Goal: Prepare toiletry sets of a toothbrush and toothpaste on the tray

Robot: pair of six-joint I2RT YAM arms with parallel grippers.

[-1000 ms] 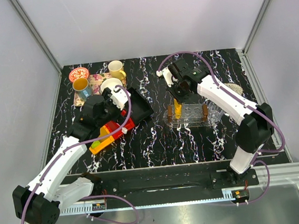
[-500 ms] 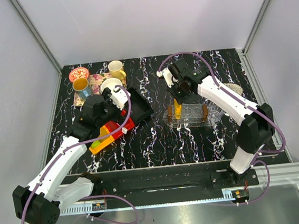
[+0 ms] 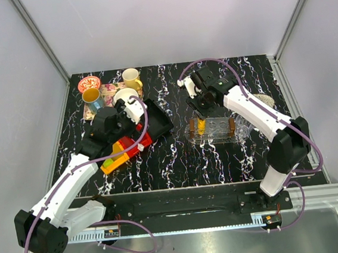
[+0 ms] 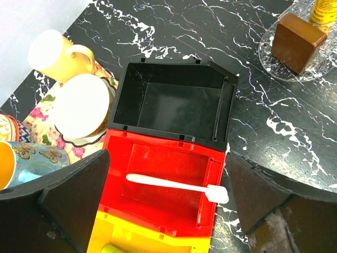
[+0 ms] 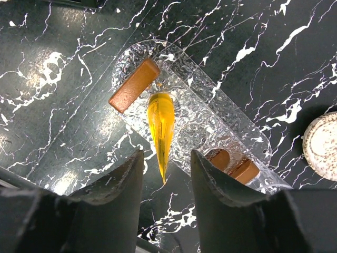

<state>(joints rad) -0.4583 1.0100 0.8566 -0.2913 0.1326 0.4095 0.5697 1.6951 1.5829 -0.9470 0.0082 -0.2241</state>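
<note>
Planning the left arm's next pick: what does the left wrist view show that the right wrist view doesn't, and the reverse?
Left wrist only: the white toothbrush lying in the red bin, the empty black bin beyond it, the tip of a lime green tube in the yellow bin, and cups on the floral tray. Right wrist only: the rack's second brown end and a pale round object at the frame edge. Both: the orange-yellow toothpaste tube beside one brown end, the clear tray under it, and the marble table.
</note>
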